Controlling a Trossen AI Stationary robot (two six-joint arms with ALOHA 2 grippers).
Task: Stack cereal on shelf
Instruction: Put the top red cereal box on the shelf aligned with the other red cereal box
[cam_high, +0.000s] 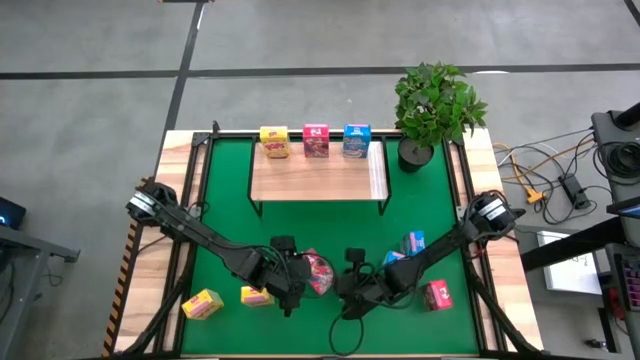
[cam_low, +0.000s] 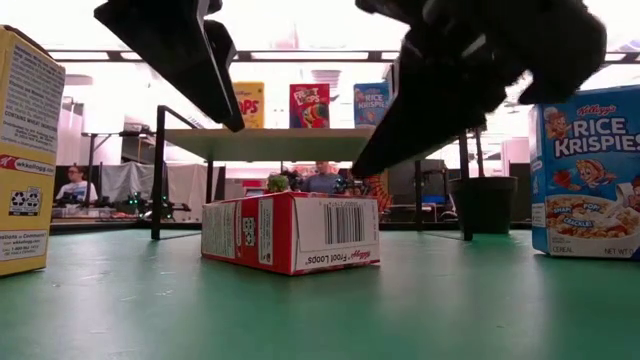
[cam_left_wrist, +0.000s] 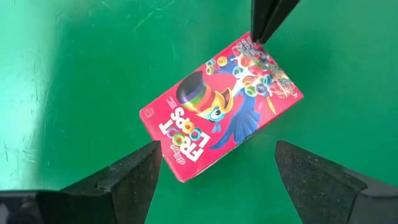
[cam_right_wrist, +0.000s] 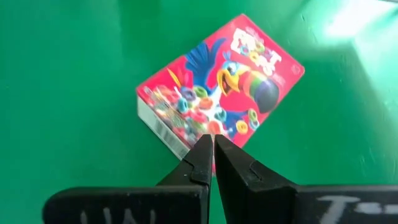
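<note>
below the left fingers (cam_left_wrist: 149, 171) lies the froot loops box (cam_left_wrist: 221, 115), ungripped.

Nine cereal boxes show in all: three yellow (cam_high: 274, 141), three red (cam_high: 316, 140) and three blue (cam_high: 356, 139). There is one wooden shelf (cam_high: 318, 175), one green mat (cam_high: 220, 200), one potted plant (cam_high: 436, 105), and two robot arms, each with one hand: left (cam_high: 297, 290) and right (cam_high: 350, 297).

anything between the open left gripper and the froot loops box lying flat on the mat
Nothing but air: in the left wrist view the left gripper hangs open above the Froot Loops box, with the green mat around it.
</note>
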